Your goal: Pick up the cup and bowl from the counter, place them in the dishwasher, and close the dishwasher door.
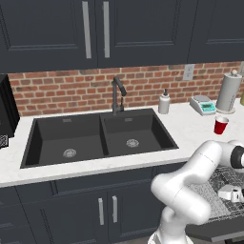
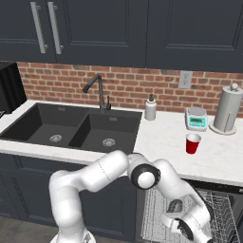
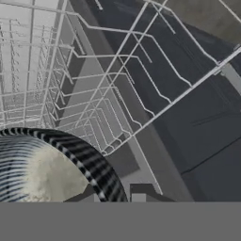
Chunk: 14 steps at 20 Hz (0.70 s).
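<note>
Beside the counter [image 2: 209,159] we bent our arm low over the dishwasher [image 2: 223,209] rack, gripper [image 3: 113,195] pinching the bowl's [image 3: 52,164] rim.

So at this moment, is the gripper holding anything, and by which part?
It looks like the bowl, gripped at its rim over the dishwasher rack. The contact itself is hidden, so the hold is probable, not certain.
</note>
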{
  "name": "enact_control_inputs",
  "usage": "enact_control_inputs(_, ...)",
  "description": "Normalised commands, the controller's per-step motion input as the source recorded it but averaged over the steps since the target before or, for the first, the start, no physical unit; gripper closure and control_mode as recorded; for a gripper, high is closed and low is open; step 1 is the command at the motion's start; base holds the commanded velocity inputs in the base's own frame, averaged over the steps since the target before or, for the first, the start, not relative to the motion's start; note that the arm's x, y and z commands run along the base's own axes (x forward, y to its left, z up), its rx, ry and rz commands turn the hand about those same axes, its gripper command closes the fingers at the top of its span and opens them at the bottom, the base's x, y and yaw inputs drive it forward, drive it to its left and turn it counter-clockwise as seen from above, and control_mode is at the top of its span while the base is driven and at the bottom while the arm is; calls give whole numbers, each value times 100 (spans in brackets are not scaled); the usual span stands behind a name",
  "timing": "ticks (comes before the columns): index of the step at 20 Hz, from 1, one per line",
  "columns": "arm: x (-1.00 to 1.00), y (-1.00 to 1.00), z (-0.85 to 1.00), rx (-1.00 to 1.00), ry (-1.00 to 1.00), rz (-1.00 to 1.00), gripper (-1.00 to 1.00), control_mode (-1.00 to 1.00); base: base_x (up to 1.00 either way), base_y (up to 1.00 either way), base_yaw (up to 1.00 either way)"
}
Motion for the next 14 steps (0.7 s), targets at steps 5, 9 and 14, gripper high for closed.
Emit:
enact_control_inputs(5, 21, 0, -14, -11, 0, -15, 100, -100, 0, 0, 0)
enact_control_inputs(9, 13, 0, -8, -11, 0, -11, 100, -100, 0, 0, 0)
enact_control_inputs(14, 9, -5, 0, -9, 2, -9, -100, -100, 0, 0, 0)
